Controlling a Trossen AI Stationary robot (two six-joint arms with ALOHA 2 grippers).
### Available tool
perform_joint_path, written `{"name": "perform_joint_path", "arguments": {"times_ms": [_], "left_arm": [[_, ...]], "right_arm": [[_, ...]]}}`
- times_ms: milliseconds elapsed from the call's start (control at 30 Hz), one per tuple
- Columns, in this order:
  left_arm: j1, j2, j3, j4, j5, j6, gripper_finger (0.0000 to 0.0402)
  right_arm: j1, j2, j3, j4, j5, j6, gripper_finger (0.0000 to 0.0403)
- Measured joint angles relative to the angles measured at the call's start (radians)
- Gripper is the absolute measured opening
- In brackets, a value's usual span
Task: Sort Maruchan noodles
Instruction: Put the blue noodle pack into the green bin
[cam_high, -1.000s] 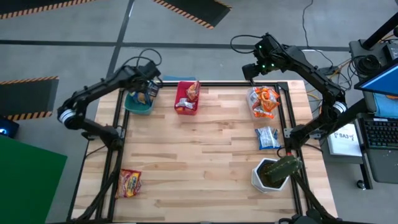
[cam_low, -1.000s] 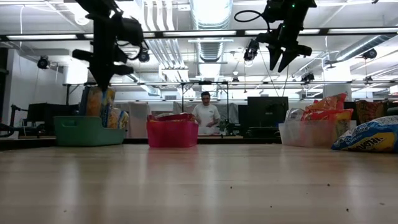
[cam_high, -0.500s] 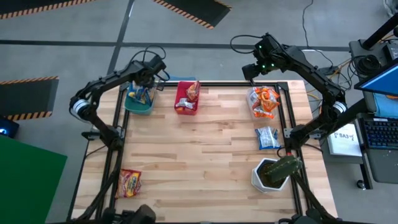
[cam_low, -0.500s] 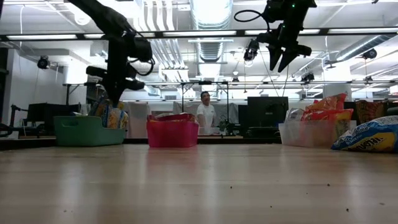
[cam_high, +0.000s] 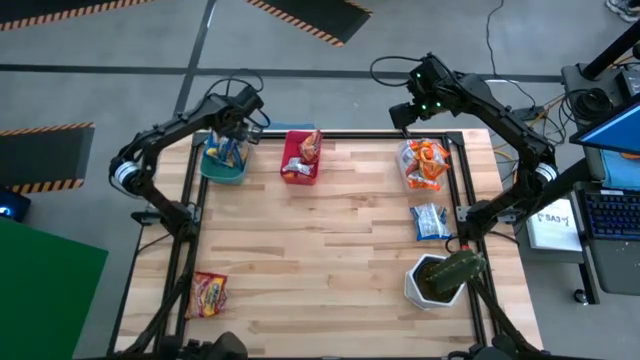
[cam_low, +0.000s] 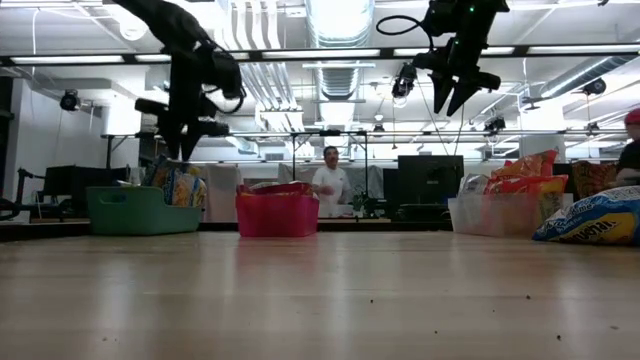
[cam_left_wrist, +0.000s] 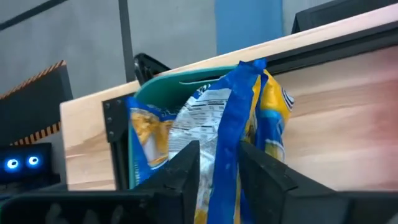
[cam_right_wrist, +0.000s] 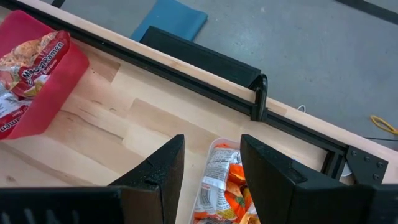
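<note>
A yellow-and-blue noodle packet (cam_left_wrist: 264, 115) stands in the teal bin (cam_high: 215, 172) at the table's far left, beside another packet (cam_left_wrist: 146, 130). My left gripper (cam_left_wrist: 219, 155) hovers over this bin, open, with one finger on each side of the packet's blue edge. My right gripper (cam_high: 410, 108) hangs high over the far right, open with nothing between its fingers, above a clear bin of orange packets (cam_high: 424, 163). The pink bin (cam_high: 299, 158) holds red packets. A silver-and-blue packet (cam_high: 430, 221) and a red one (cam_high: 208, 295) lie flat on the table. My left gripper comes slanting down from above with its fingers (cam_left_wrist: 186, 165) astride the packet's blue upper edge (cam_left_wrist: 227, 134). Whether they touch that edge, I cannot tell. The packet stands upright, its lower part inside the teal bin.
A white pot with a green plant (cam_high: 437, 278) stands at the near right. The table's middle (cam_high: 320, 240) is bare wood. A dark frame rail (cam_right_wrist: 205, 59) runs along the far edge. A person (cam_low: 331, 185) stands in the room beyond the table.
My left gripper has gone toward the table's far edge and down over the teal bin. The yellow-and-blue packet that hung below it, above the bin, now stands inside the bin among the other packets.
</note>
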Motion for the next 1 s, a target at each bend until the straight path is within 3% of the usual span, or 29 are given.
{"name": "perform_joint_path", "arguments": {"times_ms": [200, 433, 600, 800, 1000], "left_arm": [[-0.021, -0.057, 0.095, -0.076, 0.013, 0.04, 0.0114], [-0.116, -0.115, 0.201, -0.064, 0.077, 0.082, 0.0115], [-0.225, -0.143, 0.25, 0.037, 0.079, 0.154, 0.0114], [-0.335, -0.142, 0.286, 0.182, 0.082, 0.277, 0.0114], [-0.39, -0.139, 0.287, 0.27, 0.164, 0.37, 0.0114]], "right_arm": [[0.0, 0.0, 0.0, -0.006, -0.024, 0.033, 0.0146], [0.003, 0.0, 0.0, -0.007, -0.294, 0.11, 0.0146], [0.031, -0.005, 0.0, -0.013, -0.448, 0.154, 0.0146], [0.087, -0.036, 0.0, -0.04, -0.516, 0.226, 0.0146], [0.153, -0.08, 0.001, -0.145, -0.615, 0.294, 0.0146]]}}
